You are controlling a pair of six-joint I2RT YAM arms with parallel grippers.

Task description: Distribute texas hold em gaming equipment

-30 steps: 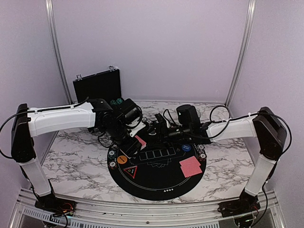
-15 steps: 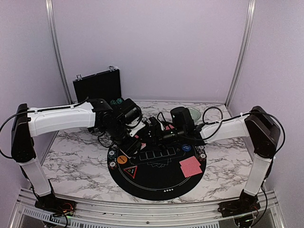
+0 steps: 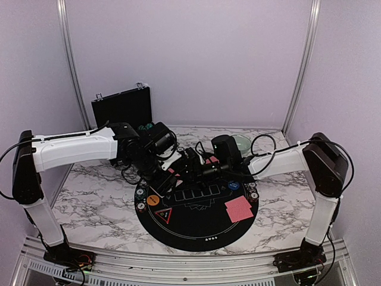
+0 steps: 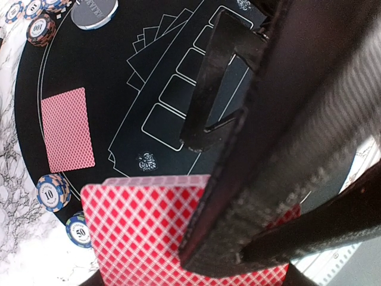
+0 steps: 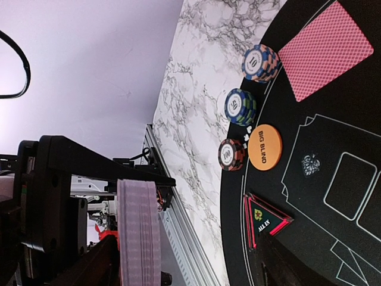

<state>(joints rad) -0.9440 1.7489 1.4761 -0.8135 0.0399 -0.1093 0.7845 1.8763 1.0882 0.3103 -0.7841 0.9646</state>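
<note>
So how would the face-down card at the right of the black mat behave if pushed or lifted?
The card lies flat on the mat, so getting under it would probably be hard. It looks thin and light: a push would likely slide it, not tip it. Held by one edge, it may flex slightly.

Tabletop (image 3: 95,196): marble-look, white with grey veins, smooth, faint sheen
Mat (image 3: 196,229): black, matt, cloth-like, with white printed lines
Cards (image 4: 143,232): paper-like, smooth, red diamond print
Chips (image 5: 240,106): plastic-looking, glossy, striped edges
Disc (image 5: 265,146): orange, smooth, plastic-looking
Case (image 3: 122,107): black, matt, with shiny metal latches
Rail (image 3: 178,262): bare metal, ridged
</note>
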